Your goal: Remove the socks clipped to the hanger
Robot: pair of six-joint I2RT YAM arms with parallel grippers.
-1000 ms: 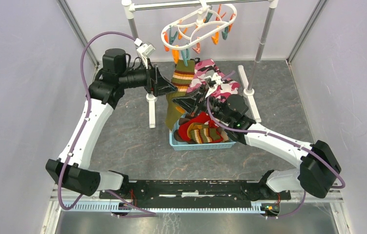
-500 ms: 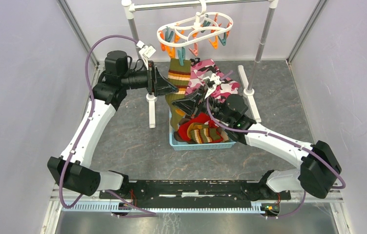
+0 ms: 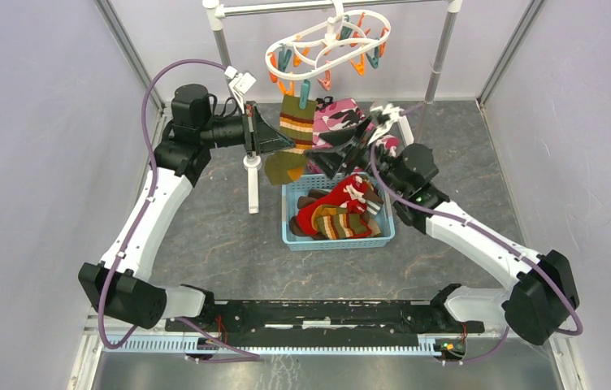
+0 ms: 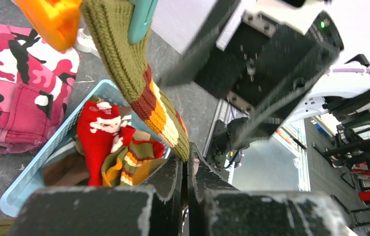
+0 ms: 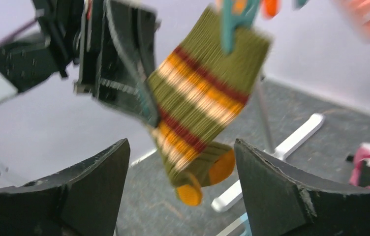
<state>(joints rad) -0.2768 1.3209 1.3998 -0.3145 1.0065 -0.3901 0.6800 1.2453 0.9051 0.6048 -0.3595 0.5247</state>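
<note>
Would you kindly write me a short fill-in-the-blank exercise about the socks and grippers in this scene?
1. The clip holding the hanging striped sock is coloured ____.
2. The left gripper is ____ on that sock.
3. The right gripper has its jaws ____, holding nothing.
4. The red sock lies in the light blue ____.

Missing words: teal; shut; open; basket.

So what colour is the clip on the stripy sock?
Teal clip; clearest in the right wrist view.
</note>
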